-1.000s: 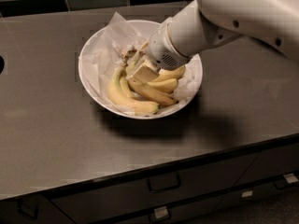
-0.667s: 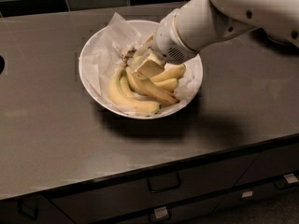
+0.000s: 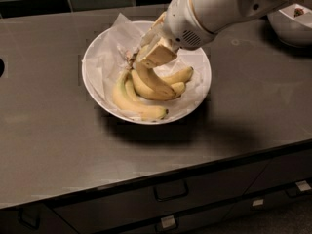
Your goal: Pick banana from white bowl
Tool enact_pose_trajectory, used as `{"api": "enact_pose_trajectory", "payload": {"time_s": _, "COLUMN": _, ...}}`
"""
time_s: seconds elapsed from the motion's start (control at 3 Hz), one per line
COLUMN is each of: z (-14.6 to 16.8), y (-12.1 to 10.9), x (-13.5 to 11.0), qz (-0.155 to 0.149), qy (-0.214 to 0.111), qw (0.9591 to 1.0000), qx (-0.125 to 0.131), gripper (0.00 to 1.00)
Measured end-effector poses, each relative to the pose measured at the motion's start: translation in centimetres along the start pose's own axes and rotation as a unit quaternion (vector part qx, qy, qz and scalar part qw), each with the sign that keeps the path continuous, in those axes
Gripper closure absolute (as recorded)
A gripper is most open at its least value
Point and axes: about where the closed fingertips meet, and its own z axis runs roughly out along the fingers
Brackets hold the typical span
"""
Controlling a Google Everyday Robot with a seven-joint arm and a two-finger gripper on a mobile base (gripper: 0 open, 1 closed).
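A bunch of yellow bananas point(image 3: 146, 89) lies in the wide white bowl point(image 3: 97, 82), which is lined with crumpled white paper and sits on the dark counter. My gripper point(image 3: 151, 52) comes in from the upper right on a white arm and is shut on the upper end of one banana at the bowl's middle. The upper end is raised while the banana's tip still hangs down into the bowl. The stem itself is hidden behind the fingers point(image 3: 158, 55).
A smaller white bowl point(image 3: 292, 26) with food stands at the far right back of the counter point(image 3: 58, 145). A dark tiled wall runs along the back. Drawers with handles point(image 3: 170, 191) sit below the counter's front edge.
The gripper has moved up and back with the upper end of one banana, tilting it up in the bowl; the arm has risen toward the upper right.
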Motion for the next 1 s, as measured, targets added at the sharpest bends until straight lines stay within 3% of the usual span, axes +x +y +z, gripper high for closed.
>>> {"api": "enact_pose_trajectory", "payload": {"time_s": 0.67, "z": -3.8, "y": -0.3, "x": -2.9, "qz": -0.032, "qy": 0.007, "qw": 0.999, "qx": 0.031, "gripper": 1.0}}
{"api": "enact_pose_trajectory", "payload": {"time_s": 1.0, "z": -3.8, "y": -0.3, "x": -2.9, "qz": -0.032, "qy": 0.007, "qw": 0.999, "qx": 0.031, "gripper": 1.0}}
